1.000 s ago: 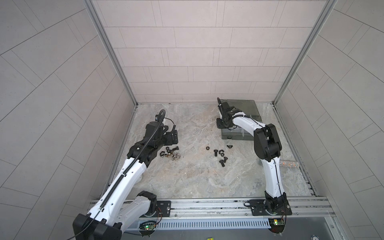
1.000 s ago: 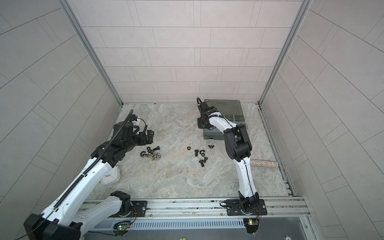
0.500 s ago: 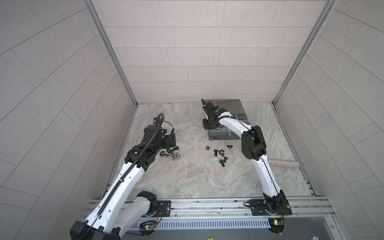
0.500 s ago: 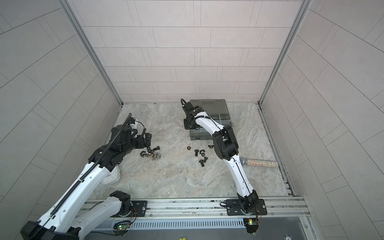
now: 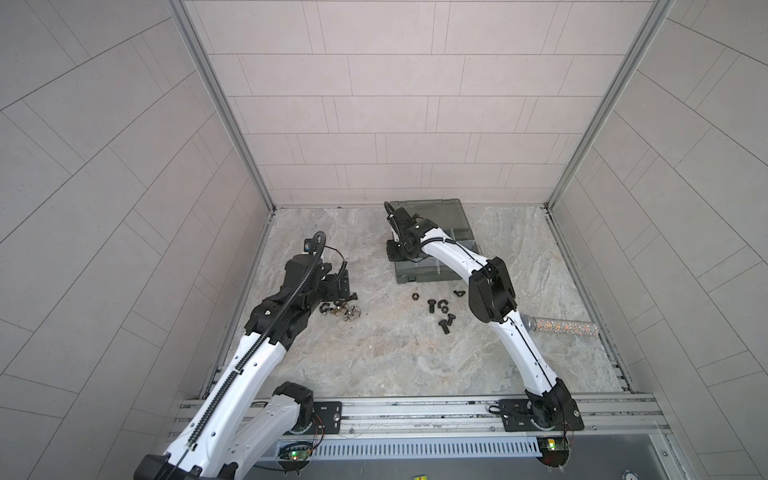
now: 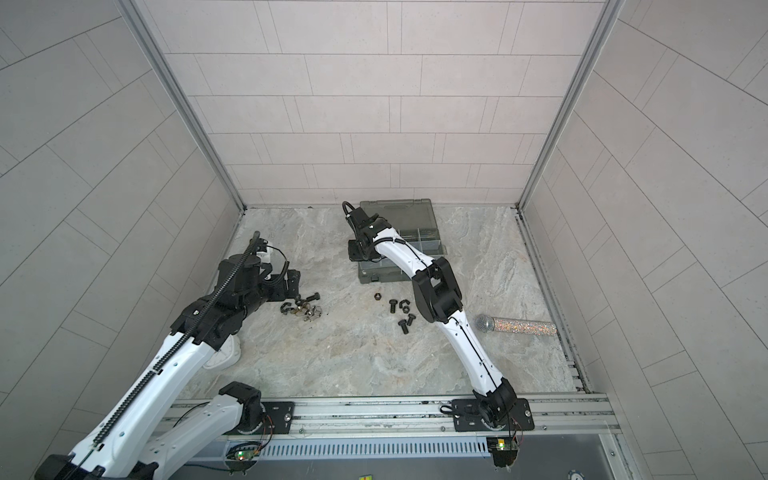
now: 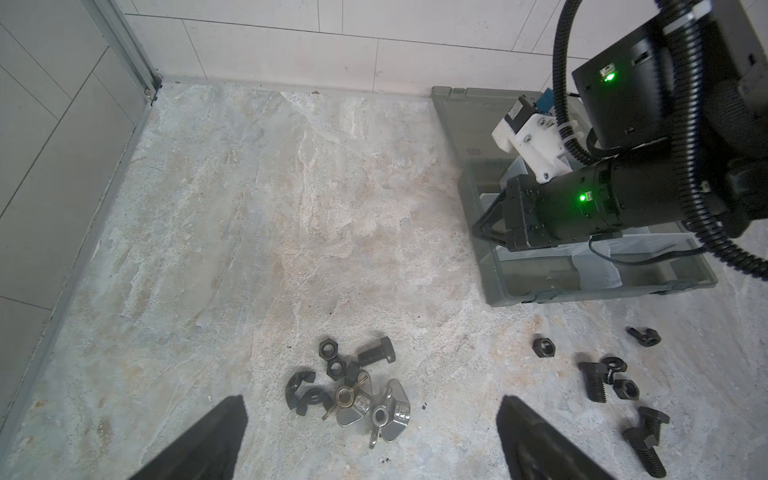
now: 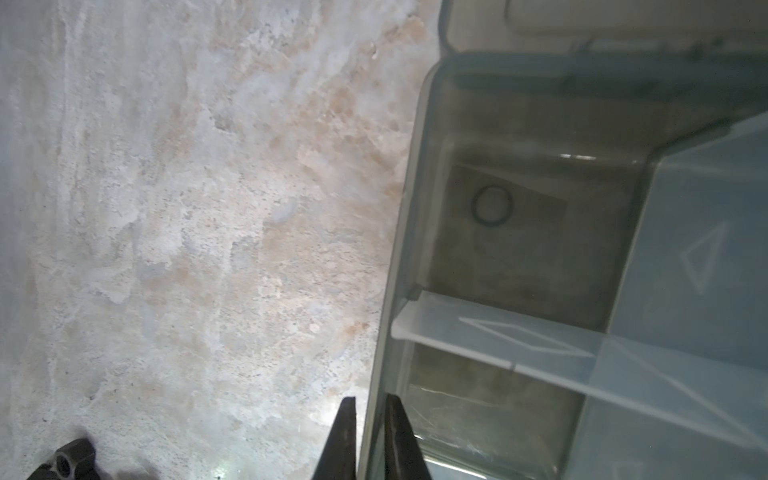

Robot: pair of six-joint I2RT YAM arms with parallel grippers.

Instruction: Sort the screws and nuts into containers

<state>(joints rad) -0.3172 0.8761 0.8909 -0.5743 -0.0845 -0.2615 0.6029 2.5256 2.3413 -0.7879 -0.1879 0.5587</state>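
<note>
Right pincer [image 8: 370, 397] pinches the organizer case [image 8: 401, 249] by its side wall; jerk and you tip it. Left pincer [image 7: 370, 399] gapes wide over winged nuts [image 7: 392, 411] left of the case.

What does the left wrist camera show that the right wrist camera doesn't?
Only left wrist: the open left jaws, screws, silvery wing nuts and the right arm. Only right wrist: the case wall between the shut right jaws, and a ring mark on a compartment floor. Both: the case, the marble floor and at least one black nut.
</note>
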